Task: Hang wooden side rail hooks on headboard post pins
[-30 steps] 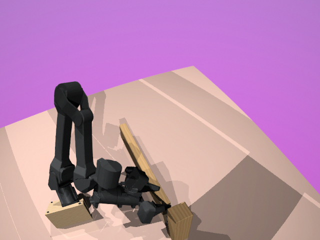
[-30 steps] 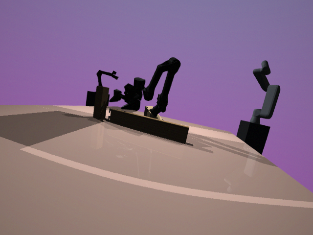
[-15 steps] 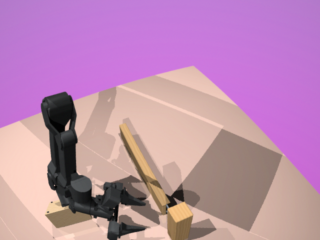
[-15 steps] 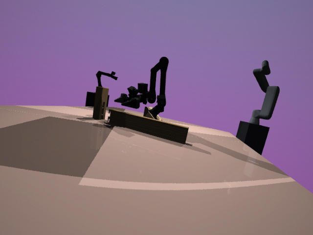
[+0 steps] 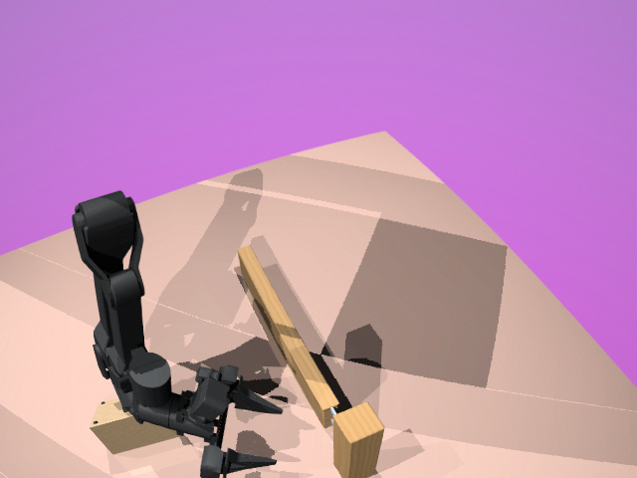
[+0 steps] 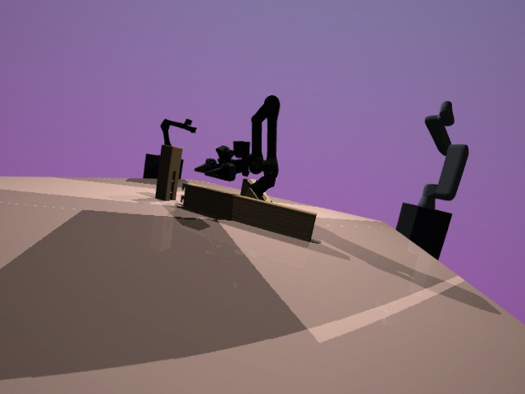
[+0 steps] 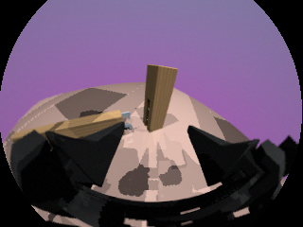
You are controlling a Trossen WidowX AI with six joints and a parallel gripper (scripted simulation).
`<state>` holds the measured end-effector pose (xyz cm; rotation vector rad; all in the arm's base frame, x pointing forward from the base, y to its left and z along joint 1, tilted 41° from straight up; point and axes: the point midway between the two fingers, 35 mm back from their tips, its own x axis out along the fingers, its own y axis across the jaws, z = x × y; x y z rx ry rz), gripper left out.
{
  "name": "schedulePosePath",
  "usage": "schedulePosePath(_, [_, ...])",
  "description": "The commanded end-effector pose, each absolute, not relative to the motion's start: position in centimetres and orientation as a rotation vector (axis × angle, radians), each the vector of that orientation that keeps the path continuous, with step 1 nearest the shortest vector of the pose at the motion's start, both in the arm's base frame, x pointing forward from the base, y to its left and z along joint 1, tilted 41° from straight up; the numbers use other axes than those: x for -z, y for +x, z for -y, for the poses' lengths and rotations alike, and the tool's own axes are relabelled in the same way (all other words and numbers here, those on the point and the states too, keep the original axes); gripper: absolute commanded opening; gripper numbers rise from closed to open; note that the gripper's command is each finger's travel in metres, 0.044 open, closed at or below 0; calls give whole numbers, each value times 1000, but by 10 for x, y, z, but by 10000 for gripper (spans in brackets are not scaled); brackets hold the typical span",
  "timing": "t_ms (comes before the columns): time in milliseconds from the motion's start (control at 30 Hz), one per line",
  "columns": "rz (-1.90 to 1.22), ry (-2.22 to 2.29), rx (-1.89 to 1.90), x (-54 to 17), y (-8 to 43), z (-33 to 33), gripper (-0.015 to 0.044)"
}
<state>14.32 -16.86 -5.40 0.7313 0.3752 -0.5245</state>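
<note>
The wooden side rail [image 5: 304,359] [image 6: 271,216] [image 7: 85,124] stands on its long edge on the table, its far end down on the table. The steel hooks [image 5: 333,412] [image 7: 125,114] stick out of its near end toward the headboard post [image 5: 358,426] [image 6: 167,169] [image 7: 163,95]. The post stands upright. In the wrist view a gap shows between the hooks and the post's slot [image 7: 149,106], so they are outside it. The pins cannot be made out. My gripper [image 5: 278,436] [image 7: 157,127] is open and empty, beside the rail's hook end, pointing toward the post.
The arm's wooden base block [image 5: 130,432] is at the lower left in the top view. In the exterior view a small dark arm [image 6: 166,132] shows behind the post and a grey arm [image 6: 454,169] on a dark box [image 6: 430,233] at the right. Broad shadows cross the table.
</note>
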Motion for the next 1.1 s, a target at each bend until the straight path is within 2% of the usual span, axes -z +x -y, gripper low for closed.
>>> schedulePosePath(0, [-373, 742, 525, 53, 143, 167, 440])
schedulePosePath(367, [-393, 769, 535, 57, 145, 170, 440])
schedulePosePath(733, [-541, 936, 631, 69, 169, 190, 440])
schedulePosePath(1067, [-670, 1032, 752, 50, 191, 196, 440])
